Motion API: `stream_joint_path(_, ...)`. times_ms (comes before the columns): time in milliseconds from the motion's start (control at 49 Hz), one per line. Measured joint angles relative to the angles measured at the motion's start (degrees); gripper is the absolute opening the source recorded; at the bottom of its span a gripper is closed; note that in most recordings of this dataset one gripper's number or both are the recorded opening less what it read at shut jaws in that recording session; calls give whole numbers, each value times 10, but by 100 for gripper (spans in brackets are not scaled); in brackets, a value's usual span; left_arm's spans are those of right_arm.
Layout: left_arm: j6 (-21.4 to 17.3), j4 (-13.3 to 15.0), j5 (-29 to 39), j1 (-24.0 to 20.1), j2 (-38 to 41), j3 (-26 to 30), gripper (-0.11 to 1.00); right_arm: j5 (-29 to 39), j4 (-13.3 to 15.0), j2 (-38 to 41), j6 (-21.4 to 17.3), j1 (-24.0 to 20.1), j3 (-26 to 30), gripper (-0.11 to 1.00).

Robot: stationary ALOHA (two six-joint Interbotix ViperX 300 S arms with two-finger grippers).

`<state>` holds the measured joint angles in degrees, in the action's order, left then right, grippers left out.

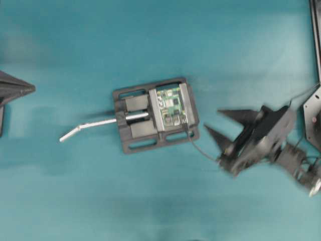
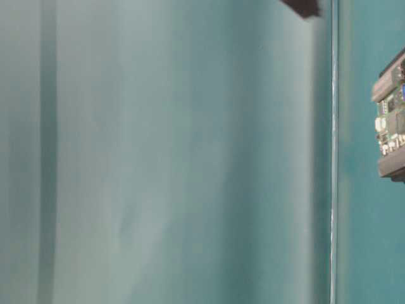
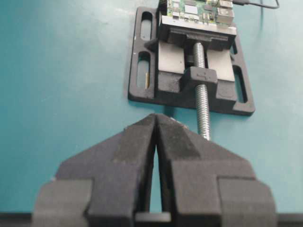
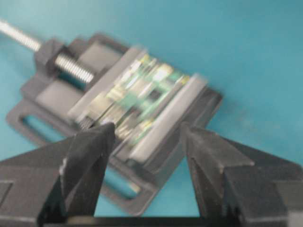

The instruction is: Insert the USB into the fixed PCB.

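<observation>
The fixed PCB is a small green board clamped in a black vise at mid-table. The USB is a dark plug sitting at the board's port edge, and its thin black cable trails toward my right arm. How deep the plug sits is unclear. My right gripper hovers to the right of the vise, open and empty. In the right wrist view the blurred PCB lies beyond my right gripper. My left gripper rests far left, shut, and the left wrist view shows it facing the PCB.
The vise's silver screw handle sticks out to the left across the teal table. A black frame piece stands at the right edge. The table-level view catches only the PCB at its right border.
</observation>
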<state>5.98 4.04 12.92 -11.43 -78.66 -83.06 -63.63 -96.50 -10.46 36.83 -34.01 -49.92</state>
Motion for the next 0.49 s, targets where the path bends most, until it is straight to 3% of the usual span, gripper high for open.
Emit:
stream_joint_path(245, 0, 0, -1, 0, 0, 0, 0, 163, 52, -134, 12, 68, -95, 77)
stream_joint_path(490, 0, 0, -1, 0, 0, 0, 0, 306, 141, -238, 95, 171, -138, 80)
